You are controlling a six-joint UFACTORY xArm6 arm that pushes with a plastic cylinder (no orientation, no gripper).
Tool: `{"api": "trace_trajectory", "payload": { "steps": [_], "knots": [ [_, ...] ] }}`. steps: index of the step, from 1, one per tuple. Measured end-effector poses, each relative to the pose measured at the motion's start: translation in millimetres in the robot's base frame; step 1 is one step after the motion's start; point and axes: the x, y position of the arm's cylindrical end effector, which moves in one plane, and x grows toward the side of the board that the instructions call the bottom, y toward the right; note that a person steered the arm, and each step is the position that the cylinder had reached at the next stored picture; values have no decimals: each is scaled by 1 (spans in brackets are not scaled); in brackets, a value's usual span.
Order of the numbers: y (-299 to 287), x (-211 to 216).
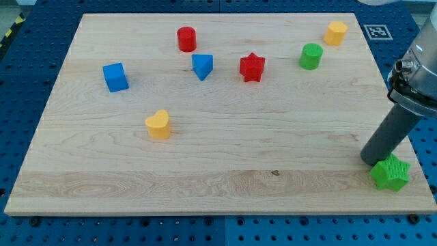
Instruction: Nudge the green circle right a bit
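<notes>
Nearest, a green star (390,173) sits at the wooden board's (218,184) bottom right corner, my tip (371,161) touching its left side; a bare rod, it grasps nothing. Farther up lie a yellow heart (158,125), blue cube (115,76), blue triangle (202,66) and red star (252,67). The green circle (311,56) stands upper right, well apart from my tip, with a yellow block (335,33) and red cylinder (186,39) farthest.
</notes>
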Motion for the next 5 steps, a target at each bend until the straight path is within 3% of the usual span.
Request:
{"api": "trace_trajectory", "payload": {
  "steps": [2,5],
  "knots": [
    [0,-2],
    [-28,-111]
  ]
}}
